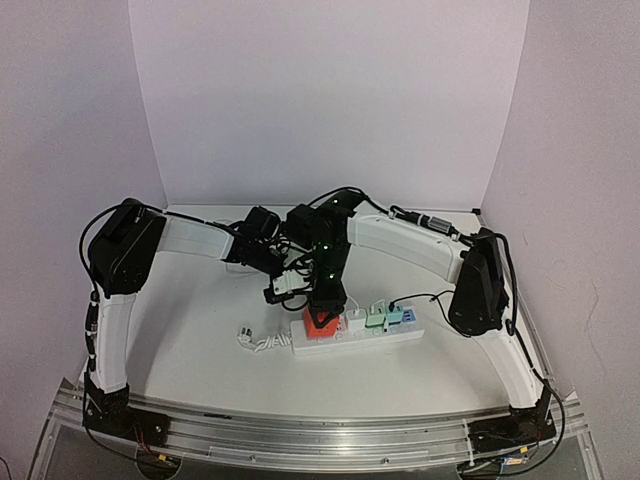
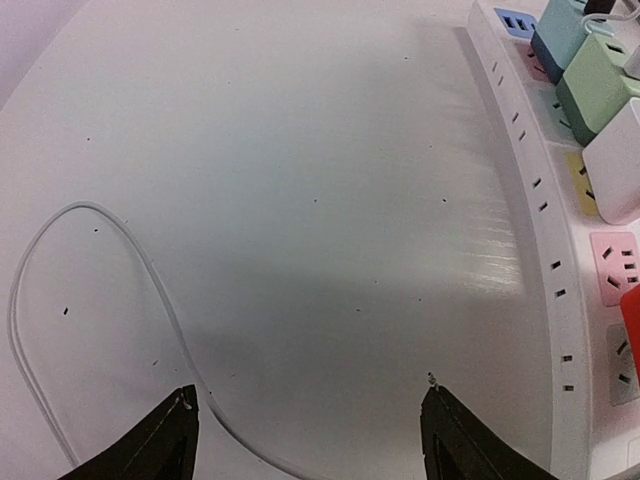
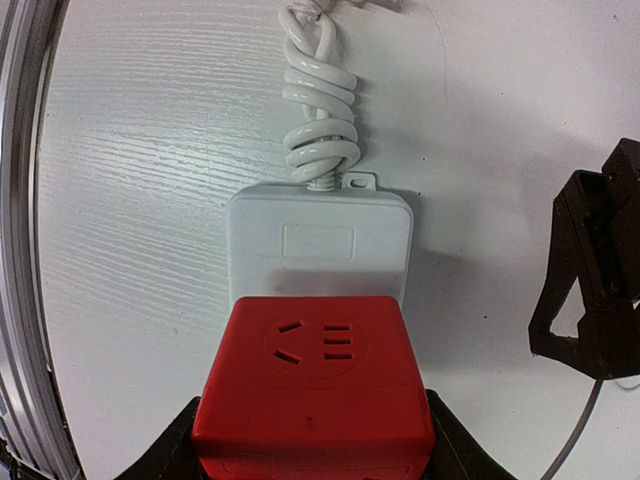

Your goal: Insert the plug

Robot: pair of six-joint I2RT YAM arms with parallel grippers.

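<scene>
On worktop (image 1: 200, 360), centre — red plug (image 3: 315, 390) pinched by right gripper (image 3: 310, 445), sitting over coiled-cord end of white power strip (image 3: 320, 235) | seated or not: cannot tell | left gripper (image 2: 310, 440) spread wide, holding nothing, above bare surface beside thin white cable (image 2: 150, 270) | white, green, blue adapters (image 2: 595, 90) farther along strip

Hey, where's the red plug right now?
In the top view, the red plug sits at the left end of the power strip, held by the right gripper.
</scene>
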